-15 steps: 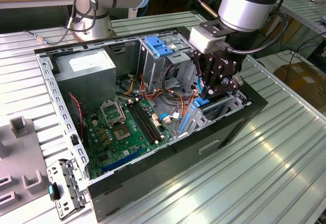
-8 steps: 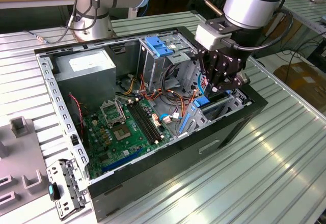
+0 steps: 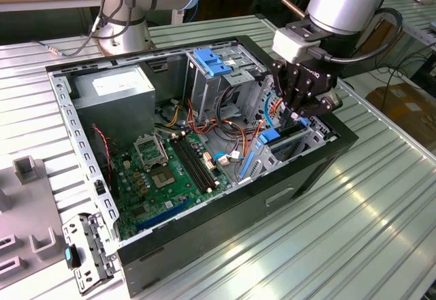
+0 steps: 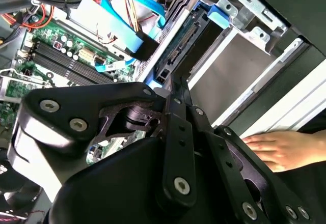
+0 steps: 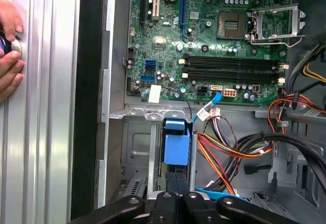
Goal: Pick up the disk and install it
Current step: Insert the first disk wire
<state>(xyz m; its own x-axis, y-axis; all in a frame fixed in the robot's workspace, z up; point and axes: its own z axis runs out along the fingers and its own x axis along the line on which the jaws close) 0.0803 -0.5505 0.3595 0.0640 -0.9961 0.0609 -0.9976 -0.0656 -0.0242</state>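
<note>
Disk (image 5: 177,145) stands on edge in its blue carrier, partly down the slot of the drive cage (image 3: 310,146) at the case's corner. We read the gripper (image 3: 300,114) as drawn shut, pressing on the disk's upper edge. On the ribbed table (image 3: 320,245) the computer case (image 3: 225,211) lies open side up, we judge so the arm can reach in from above; the on-edge position matches the slot. From the exterior view we get the whole layout, with the motherboard (image 3: 170,170) well apart from the cage. The second wrist view adds the disk's connector end near a blue ribbon cable (image 4: 127,15). Both wrist views show a person's hand (image 4: 277,150) beside the case
</note>
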